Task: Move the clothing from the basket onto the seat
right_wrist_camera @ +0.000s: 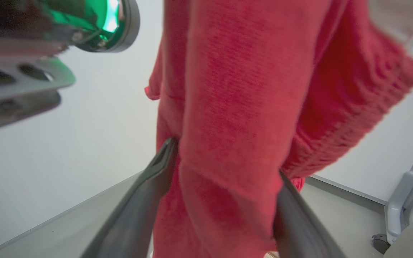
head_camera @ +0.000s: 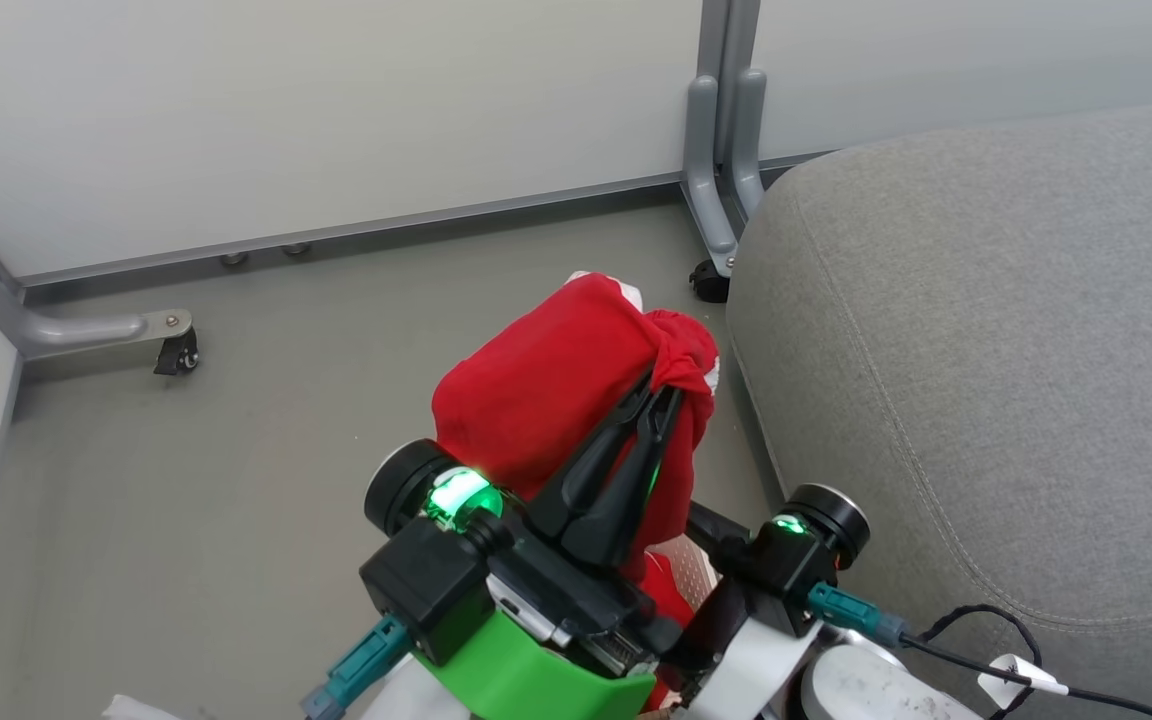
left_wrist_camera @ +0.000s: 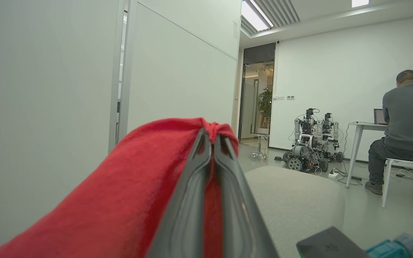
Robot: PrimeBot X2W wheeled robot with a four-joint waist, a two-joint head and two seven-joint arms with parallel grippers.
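Note:
A bright red piece of clothing hangs off the floor, bunched at its top where my left gripper is shut on it. In the left wrist view the two dark fingers meet on the red fold. My right gripper stands open lower down, and the hanging red cloth drapes between its spread fingers. Its wrist shows beside the seat. The grey seat lies just right of the clothing, also seen as a grey cushion. The basket is hidden beneath my arms and the cloth.
Grey partition feet with casters stand at the back and at the left on the grey floor. Across the room a person sits on a white stool at a desk, near two parked robots.

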